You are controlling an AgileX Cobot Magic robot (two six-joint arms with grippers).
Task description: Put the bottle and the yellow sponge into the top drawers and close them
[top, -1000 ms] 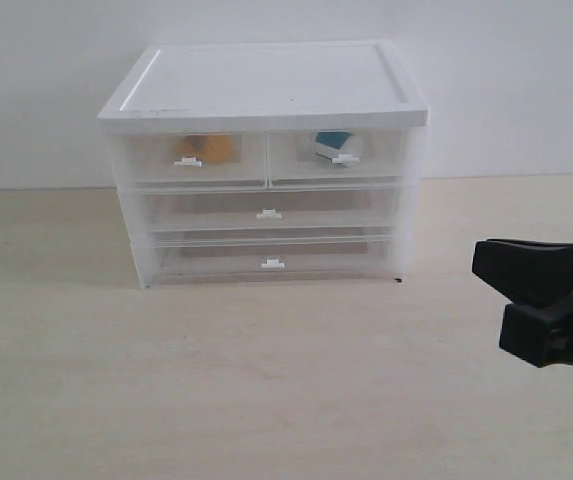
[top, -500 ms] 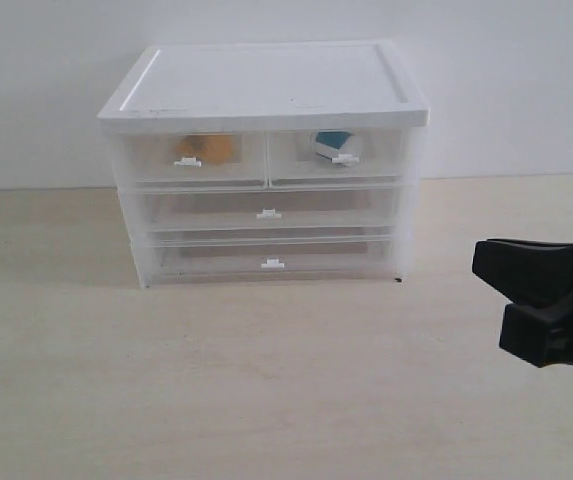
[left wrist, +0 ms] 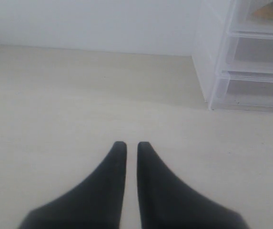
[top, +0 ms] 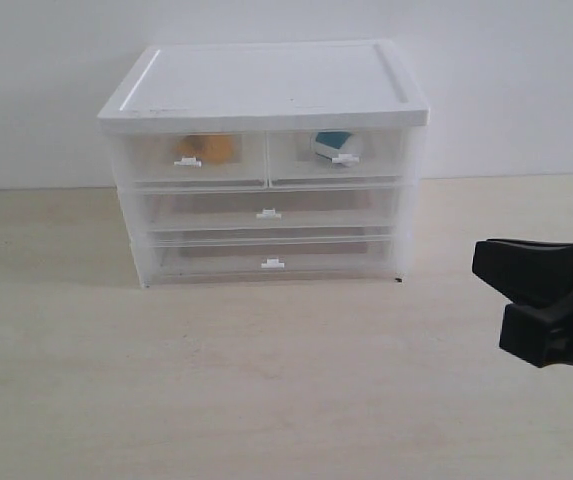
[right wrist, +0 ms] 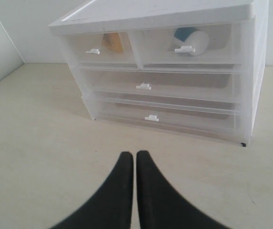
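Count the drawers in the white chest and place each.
4. Side by side: left top drawer with the yellow sponge, right top drawer with the bottle. Beneath, the full-width middle drawer over the bottom drawer. None seems hidden.

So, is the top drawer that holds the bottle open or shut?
Shut. The right top drawer sits flush with the left top drawer beside it, and the bottle shows through its front.

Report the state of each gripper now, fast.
Left gripper: closed but for a thin slit, holding nothing.
Right gripper: closed, holding nothing.
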